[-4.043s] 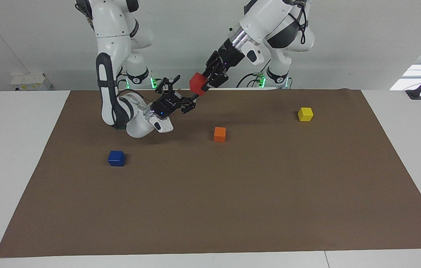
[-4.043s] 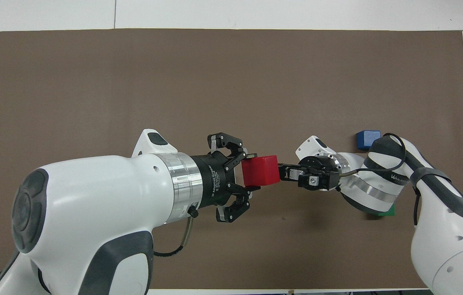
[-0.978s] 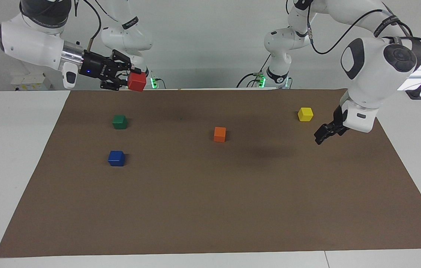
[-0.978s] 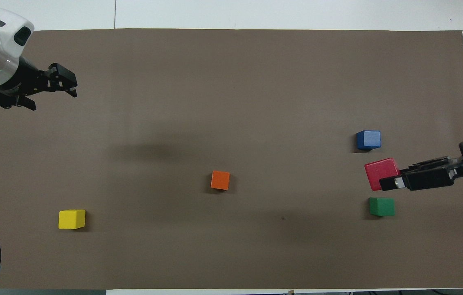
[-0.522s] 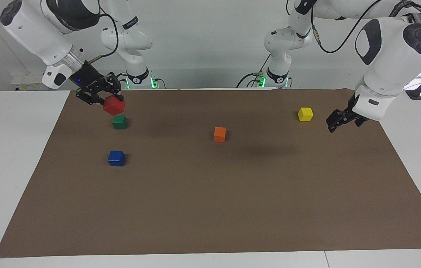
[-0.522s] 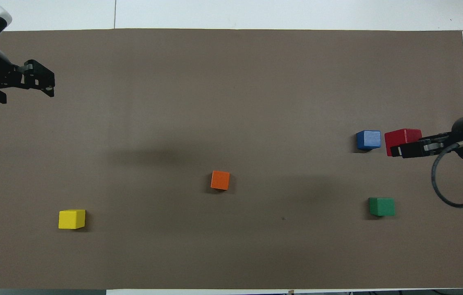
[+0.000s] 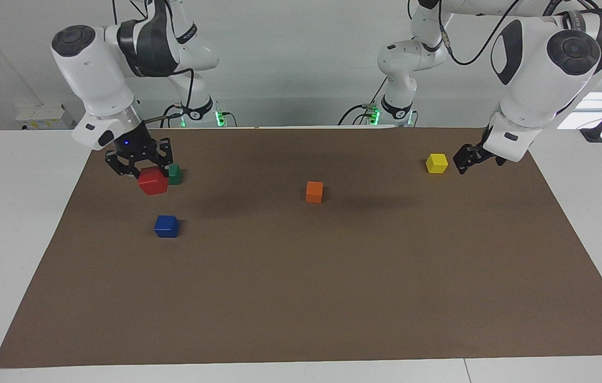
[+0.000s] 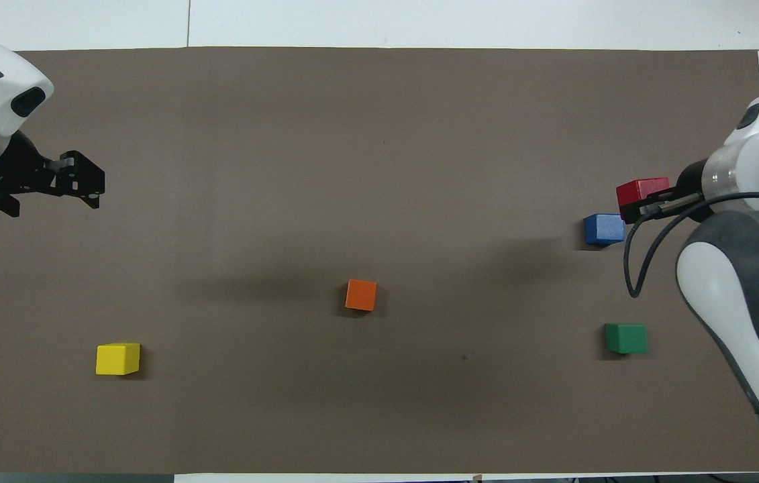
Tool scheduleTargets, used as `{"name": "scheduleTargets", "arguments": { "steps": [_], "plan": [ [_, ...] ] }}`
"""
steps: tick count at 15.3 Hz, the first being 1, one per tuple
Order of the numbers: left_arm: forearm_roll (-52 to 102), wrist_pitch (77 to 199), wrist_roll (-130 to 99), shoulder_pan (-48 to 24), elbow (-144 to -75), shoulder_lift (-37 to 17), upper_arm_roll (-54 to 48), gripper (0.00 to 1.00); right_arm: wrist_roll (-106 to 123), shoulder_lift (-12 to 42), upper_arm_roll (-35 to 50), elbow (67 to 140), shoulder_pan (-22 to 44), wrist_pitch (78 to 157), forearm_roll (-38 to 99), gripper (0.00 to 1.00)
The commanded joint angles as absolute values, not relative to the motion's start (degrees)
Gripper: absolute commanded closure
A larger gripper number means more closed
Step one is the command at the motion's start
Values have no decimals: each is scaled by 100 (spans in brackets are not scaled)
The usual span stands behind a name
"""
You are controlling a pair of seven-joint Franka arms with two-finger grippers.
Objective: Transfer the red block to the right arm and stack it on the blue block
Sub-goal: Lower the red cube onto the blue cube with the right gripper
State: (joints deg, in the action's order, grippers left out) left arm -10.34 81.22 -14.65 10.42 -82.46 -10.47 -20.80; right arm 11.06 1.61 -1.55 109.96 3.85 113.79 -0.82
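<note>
My right gripper (image 7: 147, 171) is shut on the red block (image 7: 153, 181) and holds it in the air over the brown mat, close to the blue block (image 7: 166, 226) but not touching it. In the overhead view the red block (image 8: 641, 190) and the right gripper (image 8: 645, 205) sit just off a corner of the blue block (image 8: 604, 229). The blue block rests alone on the mat toward the right arm's end of the table. My left gripper (image 7: 463, 159) hangs empty over the mat beside the yellow cube; it also shows in the overhead view (image 8: 84, 181).
A dark green cube (image 7: 174, 174) lies nearer to the robots than the blue block. An orange cube (image 7: 314, 191) lies mid-mat. A yellow cube (image 7: 436, 163) lies toward the left arm's end. The brown mat (image 7: 301, 298) covers most of the white table.
The red block passed from my left gripper to my right one. The right gripper has swung downward and come lower, toward the blue block. The left arm has pulled back to its own end.
</note>
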Motion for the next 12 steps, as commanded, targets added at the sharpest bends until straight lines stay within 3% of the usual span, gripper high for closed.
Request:
{"name": "scheduleTargets", "arguments": {
  "steps": [1,6,10,12],
  "plan": [
    [-862,8235,-1380,1222,-8543,-782,-2048,0,390,544,-149,10942,396,11540,-474,100],
    [-853,8542,-1397,924,-8780,-633,-2022,0,-360,852,-150,11030,387,11619,-641,100],
    [-652,8727,-1450,239,-8930,-413,-1267,0,-369,677,-149,11776,422,12321,-852,100],
    [-108,8876,-1572,-541,-8877,-404,-252,0,-378,624,-149,11918,431,12357,-861,100]
  ]
}}
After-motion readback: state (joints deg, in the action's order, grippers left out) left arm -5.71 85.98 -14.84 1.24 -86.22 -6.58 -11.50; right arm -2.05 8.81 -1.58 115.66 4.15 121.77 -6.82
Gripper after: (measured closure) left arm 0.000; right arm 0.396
